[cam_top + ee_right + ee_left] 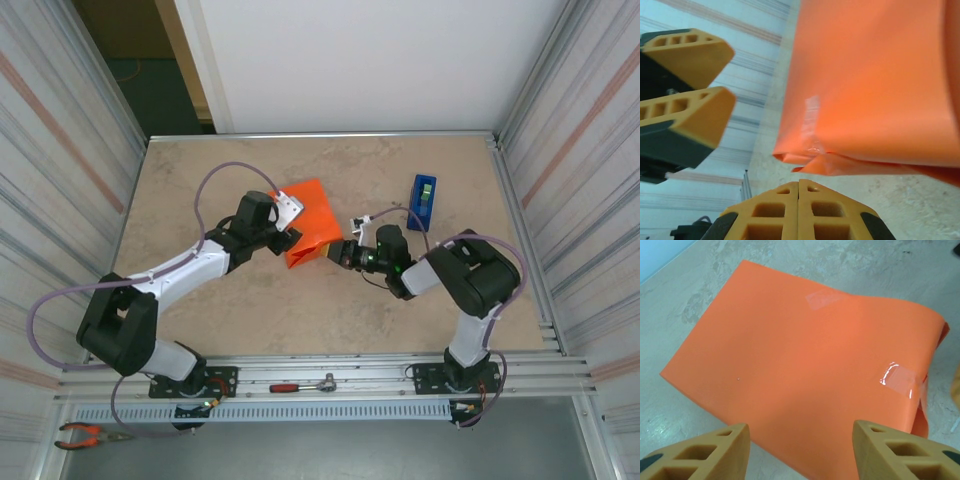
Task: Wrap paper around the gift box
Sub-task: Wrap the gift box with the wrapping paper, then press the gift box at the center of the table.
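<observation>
The orange paper point(312, 222) lies folded into a parcel in the middle of the table, with clear tape strips point(899, 380) on its top face. The gift box is hidden under the paper. My left gripper point(287, 228) hovers at the parcel's left side, its fingers point(715, 450) spread wide over the near edge of the paper point(805, 355) with nothing between them. My right gripper point(336, 252) sits at the parcel's lower right corner. Its fingertips point(798, 192) are pressed together and empty, just short of a loose folded end of the paper point(870, 80).
A blue tape dispenser point(422, 200) stands upright to the right of the parcel, behind the right arm. A red-handled tool point(305, 385) lies on the front rail, and pliers point(85, 435) lie at the lower left. Corrugated walls close in both sides.
</observation>
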